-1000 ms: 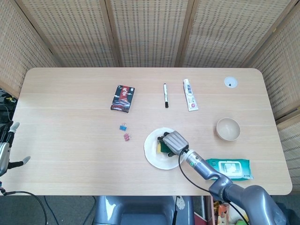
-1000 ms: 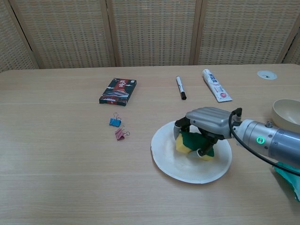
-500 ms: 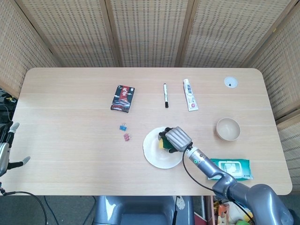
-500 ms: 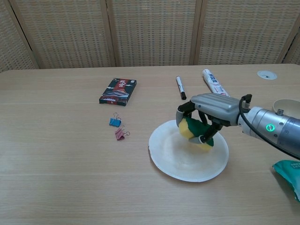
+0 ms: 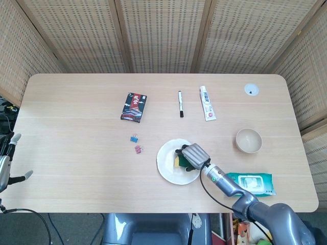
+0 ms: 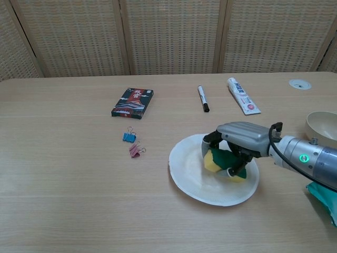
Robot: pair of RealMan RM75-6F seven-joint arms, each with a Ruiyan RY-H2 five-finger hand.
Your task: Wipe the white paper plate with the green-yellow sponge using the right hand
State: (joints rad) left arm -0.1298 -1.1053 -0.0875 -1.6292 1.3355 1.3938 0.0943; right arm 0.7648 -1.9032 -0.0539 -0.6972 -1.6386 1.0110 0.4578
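Observation:
The white paper plate (image 5: 167,162) (image 6: 192,174) lies on the table near the front edge, right of centre. My right hand (image 5: 192,155) (image 6: 242,139) grips the green-yellow sponge (image 5: 178,161) (image 6: 220,159) and presses it down on the plate's right half. The hand's back covers most of the sponge from above. My left hand (image 5: 6,162) shows only at the far left edge of the head view, off the table, with its fingers apart and nothing in it.
Behind the plate lie a black marker (image 5: 180,103), a toothpaste tube (image 5: 207,103) and a dark card box (image 5: 134,107). Two small binder clips (image 6: 132,143) sit left of the plate. A beige bowl (image 5: 249,140) and a wet-wipes pack (image 5: 251,184) are to the right.
The right hand with the sponge moved back toward the table's front edge and down onto the plate, after a stroke away half a second ago. The plate shifted slightly with it.

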